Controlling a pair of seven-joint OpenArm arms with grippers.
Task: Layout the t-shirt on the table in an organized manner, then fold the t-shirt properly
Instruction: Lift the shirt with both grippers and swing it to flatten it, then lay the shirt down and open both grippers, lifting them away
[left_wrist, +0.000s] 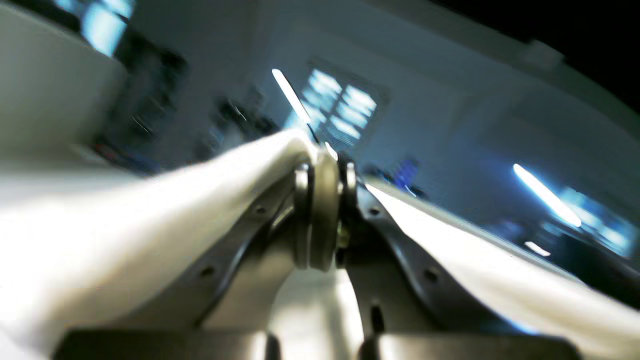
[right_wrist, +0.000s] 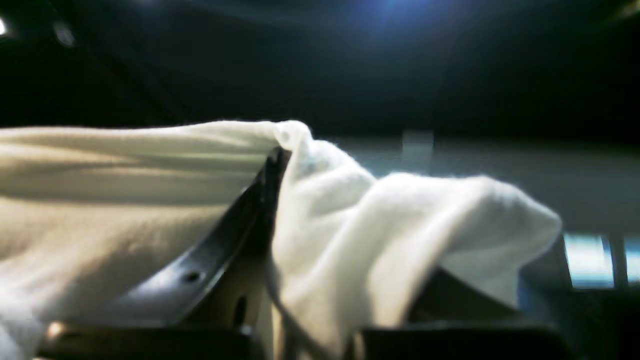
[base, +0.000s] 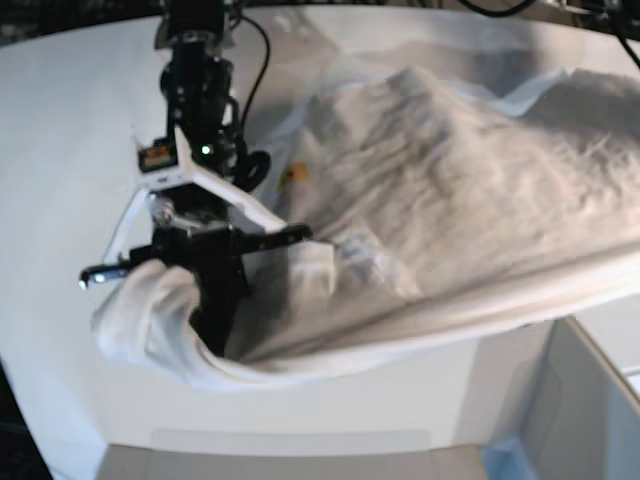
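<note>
Above the table (base: 60, 130) | t-shirt (base: 450, 190) lifted, stretched between both arms, sagging mid-span | left gripper (left_wrist: 324, 165) clamped tight on a cloth edge | right gripper (right_wrist: 280, 155) pinched closed on bunched fabric, folds draping over it

You're looking at an indoor robot lab or test bench; a black cabled arm (base: 200, 90) works over a broad white table (base: 70, 120), with blurred windows (left_wrist: 340, 107) and strip lights (left_wrist: 547, 195) in your left wrist view
</note>
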